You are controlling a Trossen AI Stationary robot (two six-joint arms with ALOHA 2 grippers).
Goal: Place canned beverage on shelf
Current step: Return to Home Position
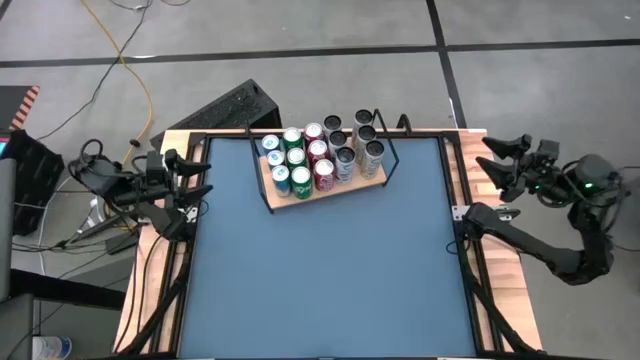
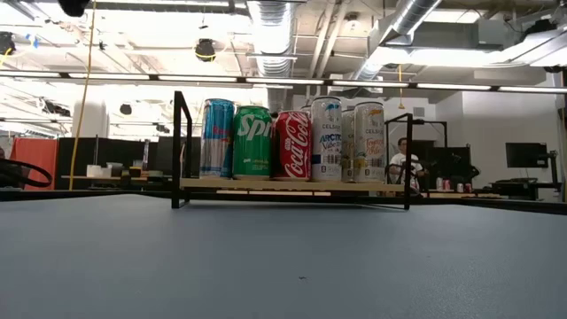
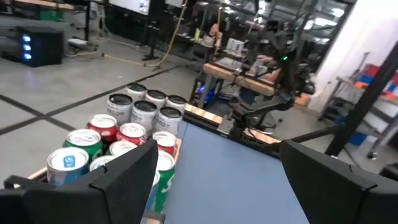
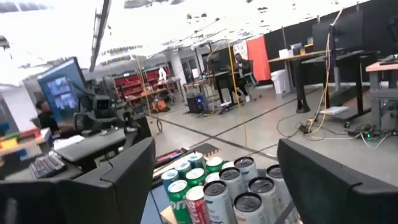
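The shelf (image 1: pixel 322 188), a light-wood board in a thin black wire frame, rests flat on the blue table (image 1: pixel 330 280) near its far edge. Several cans (image 1: pixel 318 155) stand upright on the board in close rows: blue, green, red and silver ones, also seen in the low view (image 2: pixel 292 142). My left gripper (image 1: pixel 195 185) hovers open over the table's left edge and points toward the shelf. My right gripper (image 1: pixel 497 163) hovers open beyond the table's right edge. Both wrist views show the cans (image 3: pixel 127 134) (image 4: pixel 217 183) past empty fingers.
A black case (image 1: pixel 235 105) sits on the floor past the table's far left corner, with cables beside it. A wooden rim (image 1: pixel 505 270) borders the table. The blue surface in front of the shelf is bare. A seated person (image 2: pixel 405 161) shows far behind.
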